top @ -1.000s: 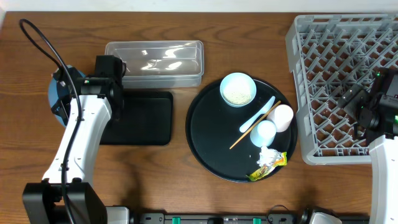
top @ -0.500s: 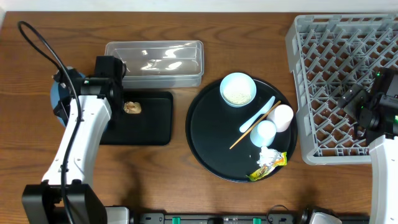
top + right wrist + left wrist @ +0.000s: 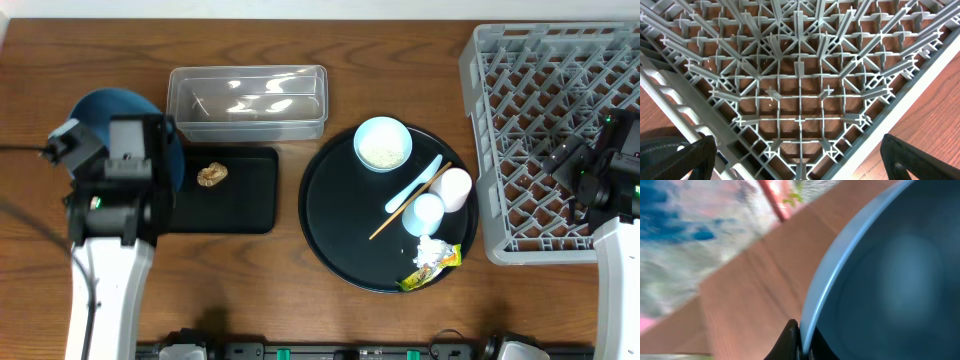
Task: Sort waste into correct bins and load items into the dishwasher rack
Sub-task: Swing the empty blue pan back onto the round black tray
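Observation:
My left gripper (image 3: 801,341) is shut on the rim of the large blue plate (image 3: 880,280), which it holds tilted at the table's left (image 3: 105,108). The brown food lump (image 3: 211,174) lies in the shallow black tray (image 3: 245,205), in front of the clear tub (image 3: 250,100). The round black tray (image 3: 335,225) holds the pale blue bowl with rice (image 3: 383,143), the light blue spoon (image 3: 415,183), the wooden stick (image 3: 405,205), two pale cups (image 3: 453,187) (image 3: 427,212), the white wad (image 3: 430,248) and the yellow-green wrapper (image 3: 432,270). My right gripper (image 3: 797,155) is open and empty over the grey rack (image 3: 545,120).
The rack's peg lattice (image 3: 800,75) fills the right wrist view, with its front rim and bare wood at the lower right. The left arm's body (image 3: 110,260) covers the table's front left. The clear tub looks empty.
The brown lump has appeared in the shallow black tray. My left arm has pulled back toward the front left, with the blue plate now more exposed. The right arm has not moved.

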Controlling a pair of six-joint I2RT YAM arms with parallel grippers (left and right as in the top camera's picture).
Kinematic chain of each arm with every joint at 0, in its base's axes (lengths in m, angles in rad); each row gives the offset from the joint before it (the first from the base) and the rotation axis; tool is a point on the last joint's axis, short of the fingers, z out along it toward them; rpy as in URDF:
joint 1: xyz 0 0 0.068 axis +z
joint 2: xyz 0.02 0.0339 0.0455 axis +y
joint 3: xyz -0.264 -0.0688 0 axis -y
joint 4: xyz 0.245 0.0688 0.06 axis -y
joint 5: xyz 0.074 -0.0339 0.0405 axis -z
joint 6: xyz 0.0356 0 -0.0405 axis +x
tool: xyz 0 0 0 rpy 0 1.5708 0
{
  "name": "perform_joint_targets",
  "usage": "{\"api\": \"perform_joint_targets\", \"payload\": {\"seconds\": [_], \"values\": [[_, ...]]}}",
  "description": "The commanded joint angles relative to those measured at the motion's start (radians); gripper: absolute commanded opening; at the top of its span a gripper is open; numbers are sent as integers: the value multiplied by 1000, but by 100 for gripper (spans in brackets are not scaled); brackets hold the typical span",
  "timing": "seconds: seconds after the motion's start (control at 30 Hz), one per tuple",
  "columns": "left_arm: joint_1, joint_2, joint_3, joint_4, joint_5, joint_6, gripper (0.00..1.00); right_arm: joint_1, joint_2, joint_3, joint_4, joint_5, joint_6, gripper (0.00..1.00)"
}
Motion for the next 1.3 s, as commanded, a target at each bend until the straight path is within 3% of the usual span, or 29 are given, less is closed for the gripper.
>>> {"api": "perform_joint_targets", "payload": {"seconds": [0.0,0.23,0.37,0.77,0.9,1.1,1.27], "values": [[3,-76,7,16,220,-52,6,-6,0,17,-2,3,-7,99],[0,-130,6,56,804,-60,6,-6,0,17,-2,3,-7,99],[-52,-99,1,38,1005,-38,6,-6,0,17,-2,3,-7,99],[-324,91,1,-48,1014,-43,6,-6,0,17,-2,3,-7,99],[-402,180,1,-47,955,-50,6,-6,0,16,-2,3,-7,99],[-428,283,1,-42,824,-80,6,-6,0,17,-2,3,-7,99],[-442,370,1,-42,835,-84,6,-6,0,16,-2,3,-7,99]]}}
